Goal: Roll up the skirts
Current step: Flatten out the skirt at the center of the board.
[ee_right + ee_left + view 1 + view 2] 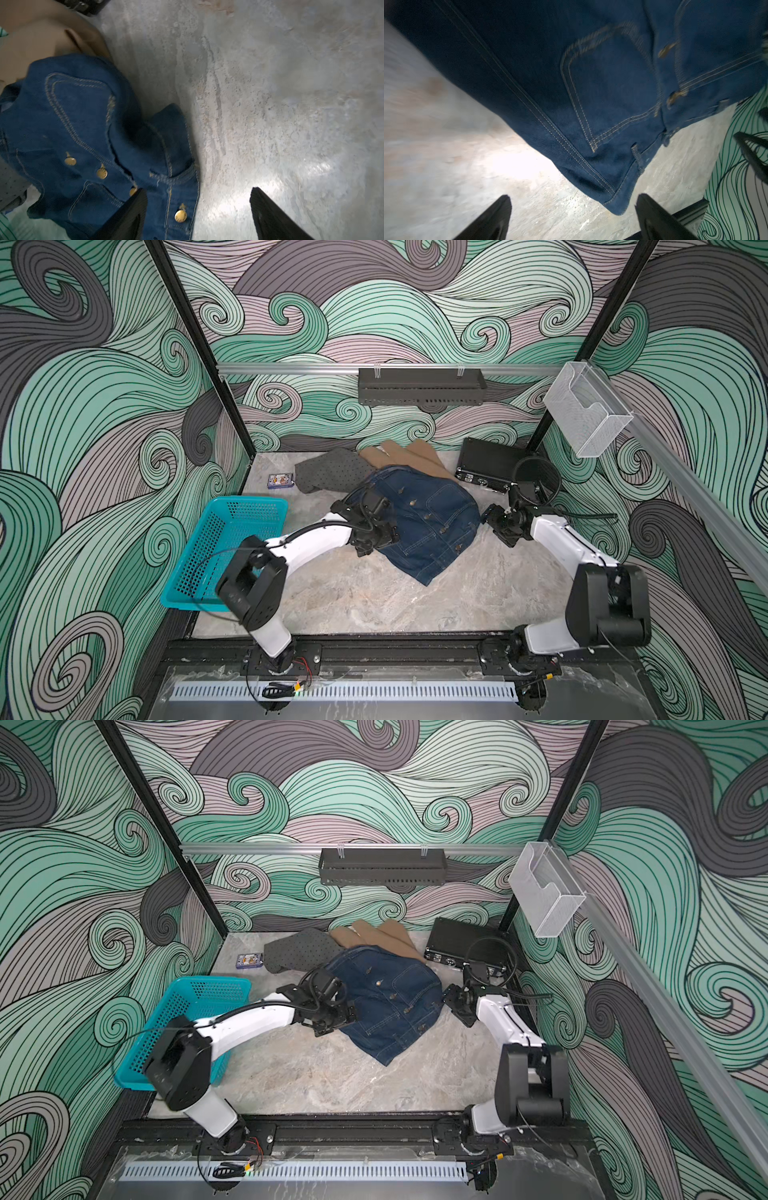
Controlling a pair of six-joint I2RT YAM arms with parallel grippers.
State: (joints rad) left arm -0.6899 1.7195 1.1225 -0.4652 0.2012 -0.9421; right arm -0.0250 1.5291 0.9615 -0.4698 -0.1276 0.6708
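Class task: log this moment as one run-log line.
stage: denim skirt spread, unrolled | left hand: open, at its corner | right hand: open, at its buttoned edge | tan skirt, dotted grey skirt: behind, unrolled

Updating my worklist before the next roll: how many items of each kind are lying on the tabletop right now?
Skirts: 3 (blue denim skirt, tan skirt, grey dotted skirt)
Black hard case: 1
Teal perforated basket: 1
Small blue box: 1
Total: 6
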